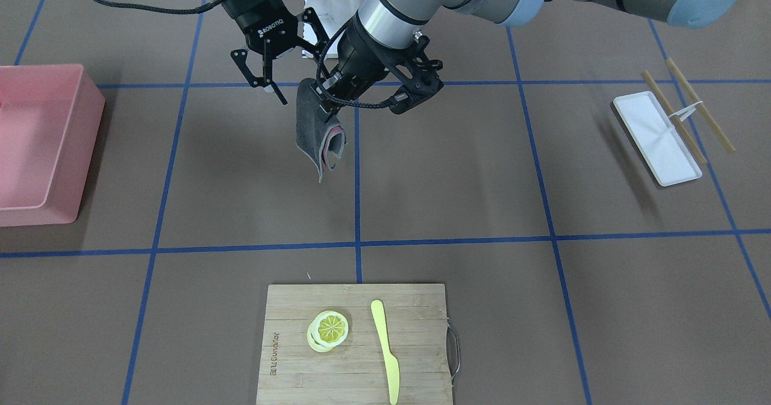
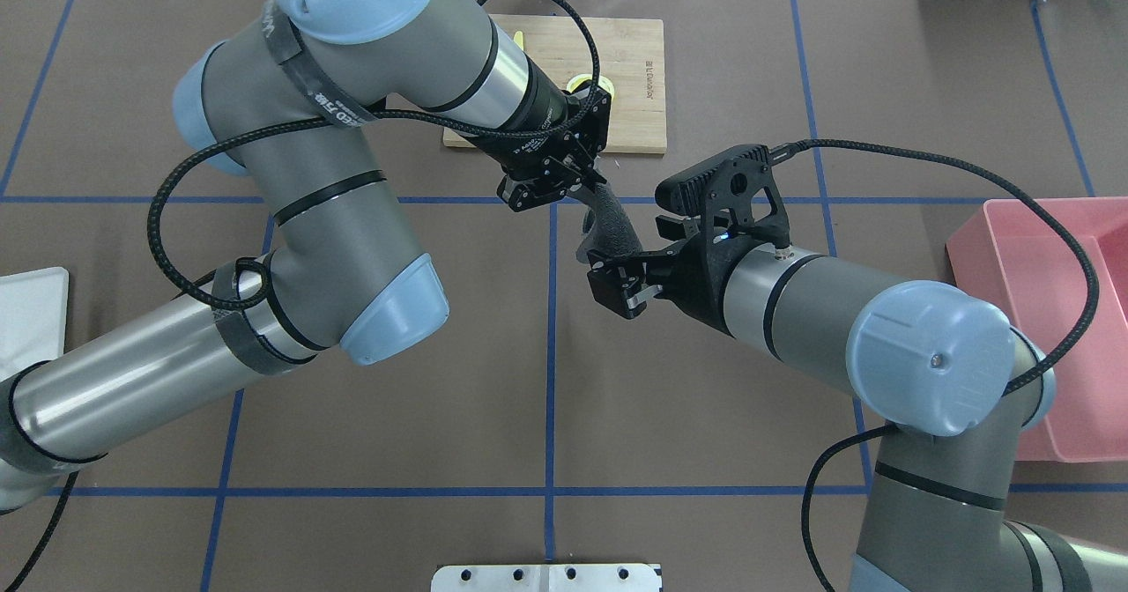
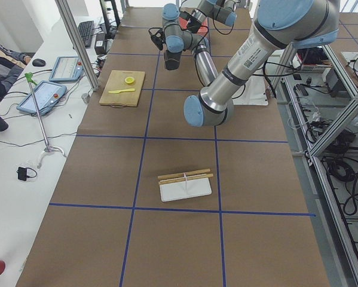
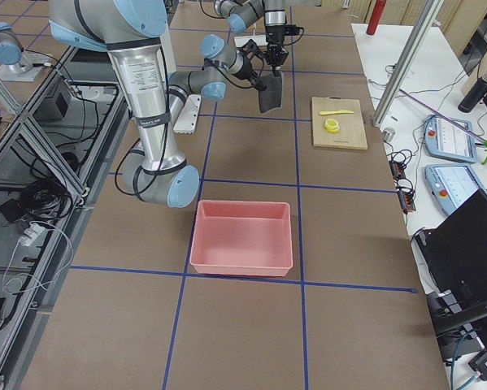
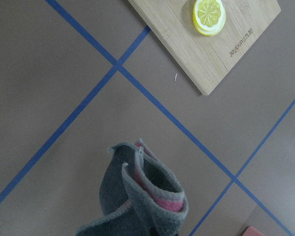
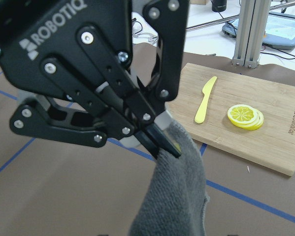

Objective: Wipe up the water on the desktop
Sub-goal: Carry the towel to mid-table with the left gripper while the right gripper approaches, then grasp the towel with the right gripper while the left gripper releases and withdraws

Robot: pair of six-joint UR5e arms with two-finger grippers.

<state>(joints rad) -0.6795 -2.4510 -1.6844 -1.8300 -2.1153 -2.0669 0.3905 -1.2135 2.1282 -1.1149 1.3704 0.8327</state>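
Observation:
The brown desktop (image 1: 452,170) with blue tape lines shows no water that I can make out. My left gripper (image 1: 325,100) is shut on the top edge of a grey cloth with a pink inner side (image 1: 319,140), which hangs folded above the desktop near the centre line. The right wrist view shows that gripper (image 6: 159,147) pinching the cloth (image 6: 177,196). The cloth also shows in the left wrist view (image 5: 142,196). My right gripper (image 1: 289,73) is open and empty, close beside the cloth. From overhead it (image 2: 621,279) sits just below the cloth (image 2: 608,226).
A pink bin (image 1: 36,146) stands on my right side. A bamboo cutting board (image 1: 421,308) across the table holds lemon slices (image 1: 328,329) and a yellow knife (image 1: 385,351). A white tray (image 1: 656,137) with chopsticks (image 1: 702,106) lies on my left.

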